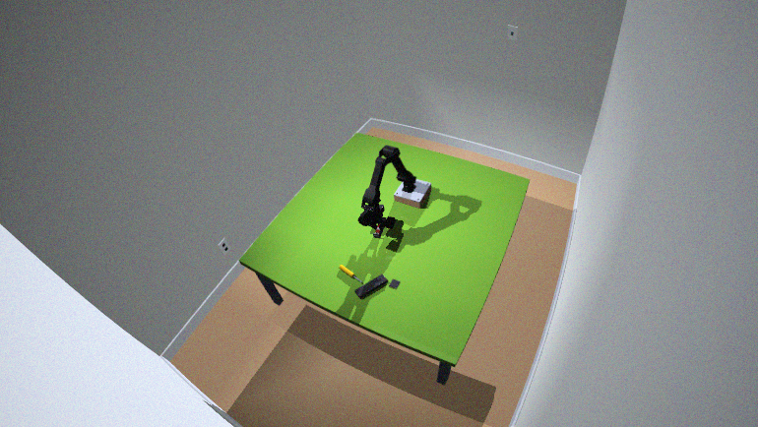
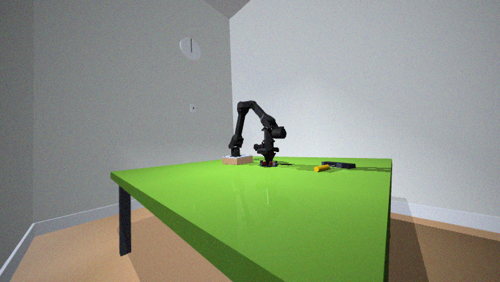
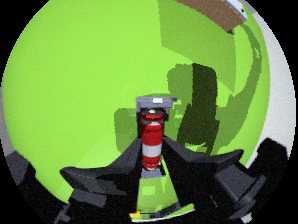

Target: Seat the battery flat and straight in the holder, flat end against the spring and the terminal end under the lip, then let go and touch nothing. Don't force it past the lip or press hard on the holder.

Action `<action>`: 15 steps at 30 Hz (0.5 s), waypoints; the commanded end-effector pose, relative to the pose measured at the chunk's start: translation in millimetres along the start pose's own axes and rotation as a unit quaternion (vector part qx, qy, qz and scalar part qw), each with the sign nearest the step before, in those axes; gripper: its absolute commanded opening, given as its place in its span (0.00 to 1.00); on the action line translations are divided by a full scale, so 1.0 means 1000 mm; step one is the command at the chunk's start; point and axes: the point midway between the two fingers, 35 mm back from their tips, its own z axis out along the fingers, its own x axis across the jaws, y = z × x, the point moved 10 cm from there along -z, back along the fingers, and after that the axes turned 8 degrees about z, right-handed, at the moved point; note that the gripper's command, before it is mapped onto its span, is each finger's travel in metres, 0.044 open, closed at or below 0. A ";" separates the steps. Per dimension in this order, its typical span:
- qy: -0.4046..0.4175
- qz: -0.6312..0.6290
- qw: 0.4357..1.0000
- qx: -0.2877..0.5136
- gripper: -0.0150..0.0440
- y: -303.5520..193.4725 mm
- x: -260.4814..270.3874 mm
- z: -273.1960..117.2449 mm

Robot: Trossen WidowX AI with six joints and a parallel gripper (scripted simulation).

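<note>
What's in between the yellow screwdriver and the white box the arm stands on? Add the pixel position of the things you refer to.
In the top view, the tool (image 1: 377, 231) (image 3: 150, 137) and the red-and-white battery (image 1: 377, 228) (image 3: 152, 137) in its holder (image 3: 156, 101) lie roughly between them.

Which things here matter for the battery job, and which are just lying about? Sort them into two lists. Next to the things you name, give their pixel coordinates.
Part of the job:
- battery (image 3: 152, 137), red and white
- holder (image 1: 377, 234) (image 3: 155, 102), with the battery at it
- gripper (image 1: 377, 228) (image 2: 268, 163) (image 3: 150, 137), shut on the battery

Just lying about:
- screwdriver (image 1: 347, 271) (image 2: 322, 167), yellow-handled
- long black block (image 1: 371, 286) (image 2: 338, 164)
- small dark square (image 1: 394, 283)
</note>
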 end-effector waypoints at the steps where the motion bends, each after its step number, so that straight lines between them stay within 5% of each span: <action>1: -0.005 -0.002 1.000 0.009 0.39 -0.001 0.000 0.000; 15: -0.003 -0.002 1.000 0.015 0.39 0.010 0.000 0.001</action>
